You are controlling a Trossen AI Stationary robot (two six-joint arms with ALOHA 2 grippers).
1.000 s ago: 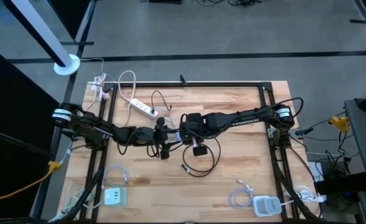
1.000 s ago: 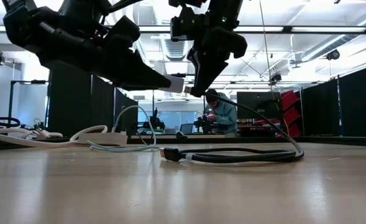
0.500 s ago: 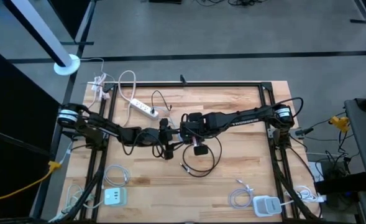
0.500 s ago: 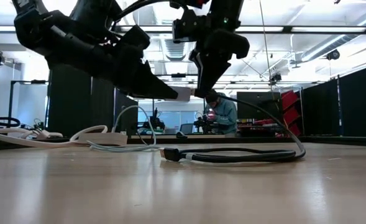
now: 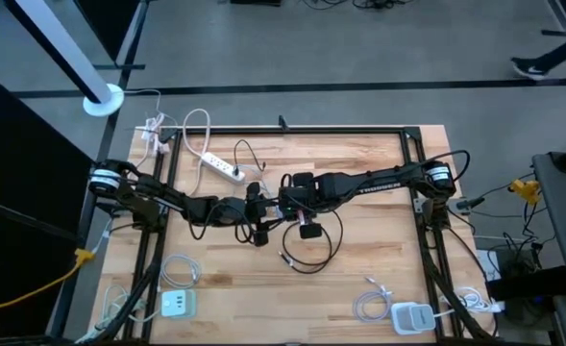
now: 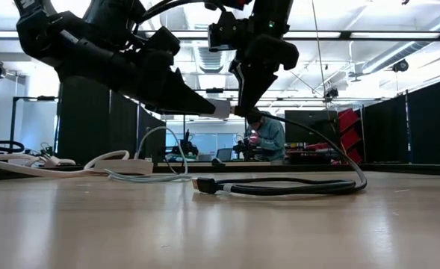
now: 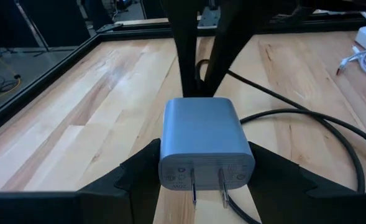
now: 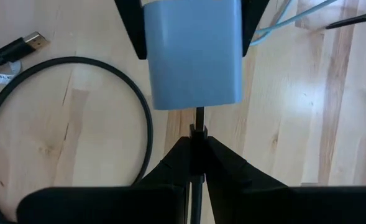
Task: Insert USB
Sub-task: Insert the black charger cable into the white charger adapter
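Light wood tabletop (image 5: 379,250) w/ black frame; person seated in lab behind (image 6: 267,139). My left gripper (image 7: 201,171) clamps a pale blue wall charger (image 7: 206,140), prongs toward cam, held above table centre. Right gripper (image 8: 197,152) pinches black USB cable (image 8: 71,62) plug, tip at charger's face.

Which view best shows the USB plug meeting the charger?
Right wrist view: the right gripper pinches the USB plug right at the charger, head-on. The left wrist view shows only the charger's pronged back, held by the left gripper. The low view shows the junction small, from the side; the high view hides it under the arms.
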